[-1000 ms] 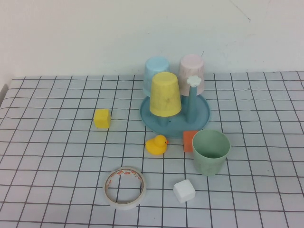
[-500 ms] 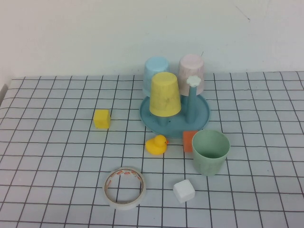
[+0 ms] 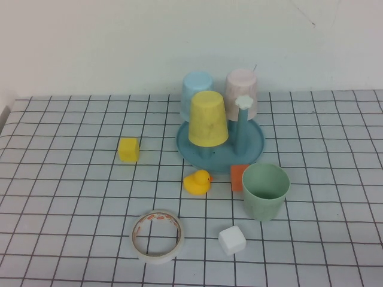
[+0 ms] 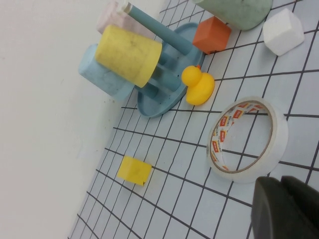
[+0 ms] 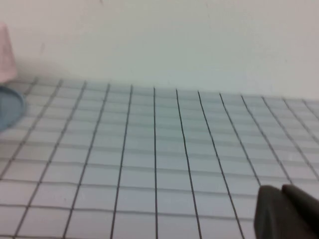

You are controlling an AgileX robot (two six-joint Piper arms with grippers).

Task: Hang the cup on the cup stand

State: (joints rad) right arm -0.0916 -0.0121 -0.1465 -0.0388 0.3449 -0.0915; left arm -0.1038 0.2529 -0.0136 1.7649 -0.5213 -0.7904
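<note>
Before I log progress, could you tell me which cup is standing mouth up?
The pale green cup, alone on the table; the yellow cup, blue cup and pink cup sit upturned on the stand.

Left gripper seen only in its own wrist view, as dark fingertips pressed together with no gap, holding nothing, raised above the table. Right gripper likewise seen only in its wrist view, fingertips closed on each other and empty, high over the table. Neither arm visible in the high view.
</note>
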